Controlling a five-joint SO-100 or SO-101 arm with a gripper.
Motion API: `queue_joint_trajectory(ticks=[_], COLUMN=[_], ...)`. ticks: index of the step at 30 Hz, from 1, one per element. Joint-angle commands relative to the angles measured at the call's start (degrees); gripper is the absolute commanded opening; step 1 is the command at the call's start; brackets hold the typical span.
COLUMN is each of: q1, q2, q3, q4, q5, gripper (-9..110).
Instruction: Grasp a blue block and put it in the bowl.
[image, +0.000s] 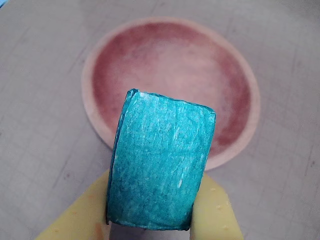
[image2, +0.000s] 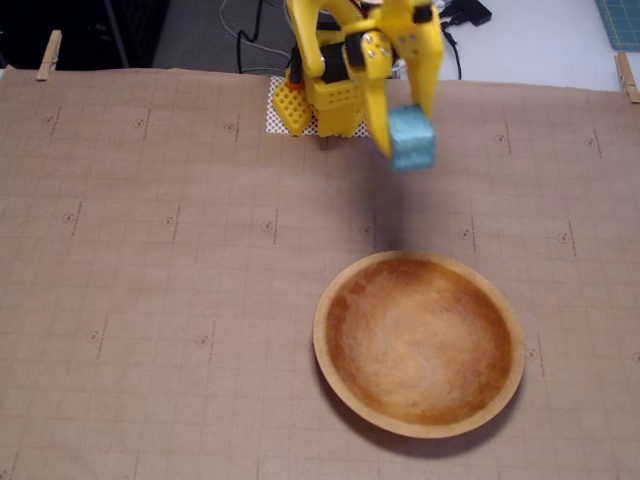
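Pinching the grainy teal blue block (image: 160, 167), the yellow claw (image2: 407, 140) hangs short of the empty bowl (image2: 420, 425).

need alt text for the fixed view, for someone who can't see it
A yellow robot arm's gripper holds a small teal-blue block in the air above a brown gridded table cover. An empty round wooden bowl sits on the cover nearer the camera, below the block in the picture.

The yellow arm (image2: 345, 60) reaches down from the top centre of the fixed view, its pincer (image2: 410, 140) raised above the table (image2: 150, 300) and clamped on the block (image2: 412, 138) between both fingers (image: 215, 215).
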Motion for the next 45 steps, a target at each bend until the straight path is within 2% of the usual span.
queue_joint_trajectory(ticks=[1, 7, 15, 26, 45], q1=[-1.3, -0.5, 8.5, 12.2, 6.3], q2=[-3.8, -11.7, -22.5, -36.7, -60.6], q3=[-3.9, -4.1, -7.9, -18.5, -36.9], q4=[-5.5, -13.8, -22.0, -23.0, -23.0], q5=[0.4, 0.4, 0.4, 1.8, 2.6], gripper=[-3, -3, -3, -3, -2])
